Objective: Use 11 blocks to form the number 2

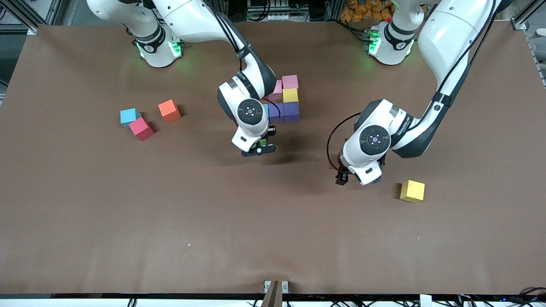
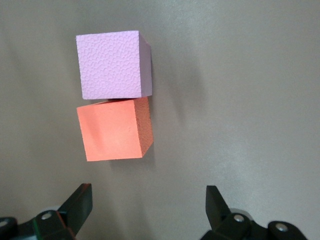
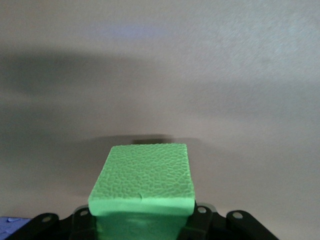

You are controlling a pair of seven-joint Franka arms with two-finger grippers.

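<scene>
Front view: the right gripper (image 1: 261,147) hangs over bare counter (image 1: 170,213) just nearer the camera than the partly built number 2 (image 1: 286,99), its jaws clamped on a green block (image 1: 260,144). The left gripper (image 1: 346,175) hovers near a lone yellow block (image 1: 412,190). Light blue (image 1: 129,116), red (image 1: 141,128) and orange (image 1: 169,110) blocks sit toward the right arm's end.

Left wrist view: jaws spread wide, empty, over touching pink (image 2: 113,65) and orange-red (image 2: 115,129) cubes.

Right wrist view: the green block (image 3: 144,181) is pinched between the jaws.

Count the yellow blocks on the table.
2: one yellow block in the built cluster, one loose yellow block nearer the camera, toward the left arm's end. Arms may hide others.
</scene>
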